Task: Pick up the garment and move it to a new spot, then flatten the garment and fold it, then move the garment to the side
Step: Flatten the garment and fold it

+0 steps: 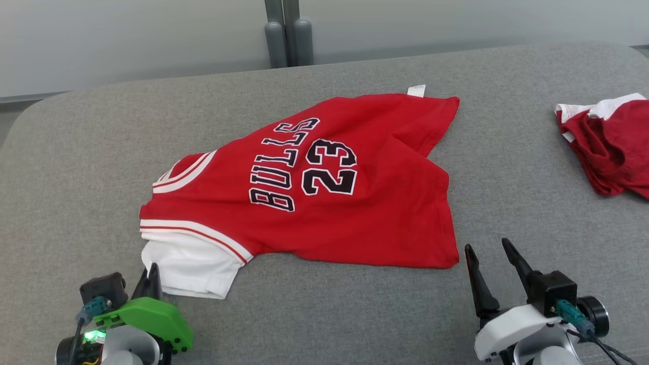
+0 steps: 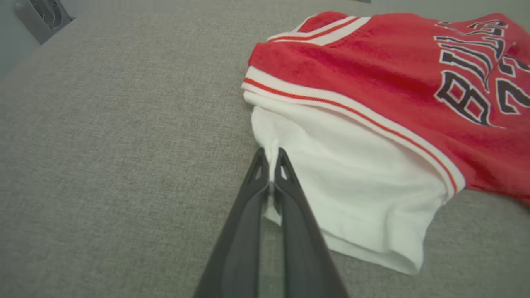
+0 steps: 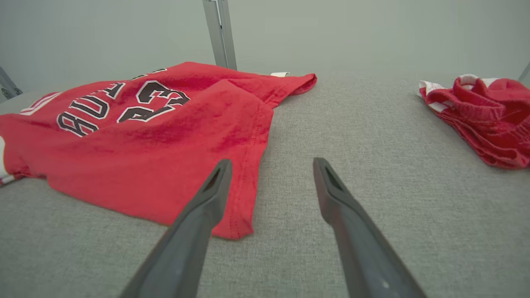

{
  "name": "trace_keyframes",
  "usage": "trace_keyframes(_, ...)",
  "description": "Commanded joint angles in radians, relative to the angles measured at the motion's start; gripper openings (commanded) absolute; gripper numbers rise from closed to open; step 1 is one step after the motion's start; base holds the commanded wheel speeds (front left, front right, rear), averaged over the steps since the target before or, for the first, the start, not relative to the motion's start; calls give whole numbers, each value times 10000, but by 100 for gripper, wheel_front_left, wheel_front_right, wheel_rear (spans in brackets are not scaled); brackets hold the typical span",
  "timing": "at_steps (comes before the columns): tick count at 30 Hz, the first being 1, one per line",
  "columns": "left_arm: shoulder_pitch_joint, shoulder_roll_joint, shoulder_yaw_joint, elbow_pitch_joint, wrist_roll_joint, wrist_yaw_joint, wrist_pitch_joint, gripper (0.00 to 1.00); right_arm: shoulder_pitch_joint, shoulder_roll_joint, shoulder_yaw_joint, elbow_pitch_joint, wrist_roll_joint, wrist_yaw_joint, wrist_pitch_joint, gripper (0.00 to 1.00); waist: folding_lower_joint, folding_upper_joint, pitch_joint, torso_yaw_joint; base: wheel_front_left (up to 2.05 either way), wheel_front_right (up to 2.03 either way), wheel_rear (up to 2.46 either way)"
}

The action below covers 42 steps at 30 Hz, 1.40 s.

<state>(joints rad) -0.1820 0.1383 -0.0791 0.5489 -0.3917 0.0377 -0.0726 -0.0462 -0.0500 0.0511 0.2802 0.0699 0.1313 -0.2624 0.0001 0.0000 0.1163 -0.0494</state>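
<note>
HELD BY THE SLEEVE: A red jersey [image 1: 355, 213] lettered BULLS 23 lies spread, print side up, across the middle of a grey cushioned surface [image 1: 76, 167]. Its collar is turned toward the left edge and its hem toward the right. Its white sleeve [image 1: 187, 268] reaches toward the near edge, not far from the near-left corner.

The left gripper [image 1: 151, 276] comes in from that corner and is clamped on the sleeve's outer edge. In the left wrist view its two dark fingers [image 2: 290, 198] press side by side with a pinch of white cloth caught between the tips. The rest of the sleeve lies flat on the surface.

The right gripper [image 1: 487, 244] sits at the near edge, just beside the jersey's near hem corner, its fingers spread wide and holding nothing. In the right wrist view one finger [image 3: 207, 198] stands in front of the hem corner and the other over bare grey fabric. Neither one touches the cloth.

A small white tag [image 1: 417, 90] pokes out at the jersey's far side. A second, crumpled red-and-white garment [image 1: 613, 152] lies at the right edge, well apart from both grippers.
</note>
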Motion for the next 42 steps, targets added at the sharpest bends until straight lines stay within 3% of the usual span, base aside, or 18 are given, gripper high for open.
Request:
trace_keyframes(1,199,-12,54,-213,-123,-31,-144,0,143,-13,-36,154,37,-11,-33,100,-1,0,-31,61,0,0,0)
trace_keyframes(13,1759,-64,-12,-3392,-139,434,-88,0,-267,-15,91,1842,481,-11,-15,100,-1,0,-161,819,0,0,0)
trace_keyframes(24,2169,-178,-317,-4164,-133,622,161,0,-1224,-18,339,3764,629,-11,-22,100,-1,0,-182,1264,0,0,0)
trace_keyframes(26,2150,-176,-327,-4133,-168,594,107,0,-1365,-12,499,4061,730,-11,12,78,-1,0,-182,1251,0,0,0)
trace_keyframes(27,2140,-172,-328,-4123,-181,589,90,0,-1427,-10,558,4188,758,-11,14,48,-1,0,-182,1242,0,0,0)
trace_keyframes(30,2085,-160,-325,-4090,-178,551,-28,0,-1598,-13,717,4551,893,-13,12,22,-1,0,-196,1204,0,0,0)
trace_keyframes(32,2057,-162,-319,-4073,-192,537,-123,0,-1689,-15,799,4713,1035,-13,7,0,-1,0,-218,1169,0,0,0)
trace_keyframes(37,2022,-193,-309,-4081,-270,465,-419,0,-1904,-24,977,4540,1746,-13,-7,0,-1,0,-359,1005,0,0,0)
trace_keyframes(42,1864,-244,-252,-4431,-477,310,-757,0,-1783,-21,1222,3601,2938,-13,-26,0,-1,0,-600,736,0,0,0)
